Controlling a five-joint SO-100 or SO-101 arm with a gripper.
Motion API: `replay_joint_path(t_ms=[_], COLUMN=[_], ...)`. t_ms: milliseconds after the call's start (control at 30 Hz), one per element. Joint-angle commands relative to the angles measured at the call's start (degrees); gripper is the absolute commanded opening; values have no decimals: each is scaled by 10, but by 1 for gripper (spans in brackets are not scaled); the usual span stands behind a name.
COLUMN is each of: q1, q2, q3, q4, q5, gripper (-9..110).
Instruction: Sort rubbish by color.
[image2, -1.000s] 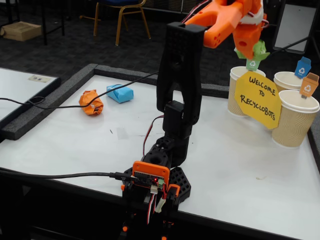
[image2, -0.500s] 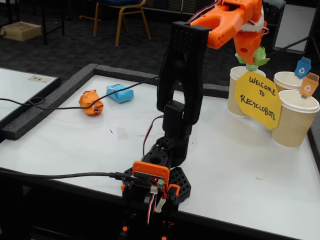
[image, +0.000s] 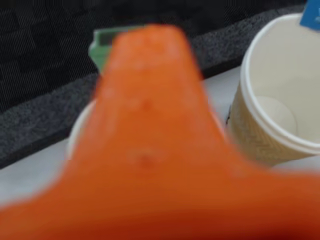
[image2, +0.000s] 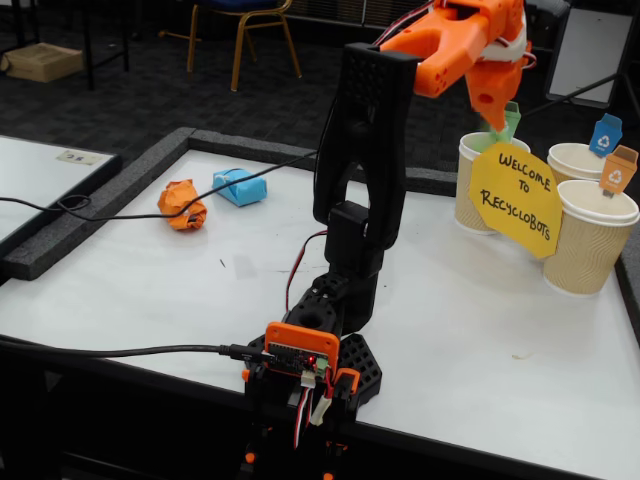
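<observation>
Two pieces of rubbish lie at the far left of the white table in the fixed view: an orange crumpled wad (image2: 183, 205) and a light blue wad (image2: 239, 186) just right of it. My gripper (image2: 492, 115) is raised high at the right, over the beige cup with the green tag (image2: 472, 190), far from both wads. It looks open, with nothing held. In the wrist view a blurred orange finger (image: 150, 125) fills the middle, the green tag (image: 102, 42) peeks out behind it, and the inside of that cup is hidden.
A yellow "Welcome to Recyclobots" sign (image2: 515, 195) leans on the cups. A blue-tagged cup (image2: 572, 160) and an orange-tagged cup (image2: 590, 240) stand at the right. The cup in the wrist view (image: 280, 100) holds nothing. A black cable (image2: 120, 215) crosses near the wads, and a dark raised border (image2: 100, 215) edges the table.
A green wad held in my gripper above the green-tagged cup is no longer in it. The gripper has stayed above that cup. The orange and blue wads have not moved.
</observation>
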Motion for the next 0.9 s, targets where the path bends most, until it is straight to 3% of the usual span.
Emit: replay_joint_path(t_ms=[0, 133, 333, 867], q1=[1, 6, 15, 36], q2=[23, 23, 69, 600], q3=[-81, -81, -48, 391], q4=[3, 3, 11, -15], q5=[-13, -13, -13, -12], gripper=[26, 25, 0, 0])
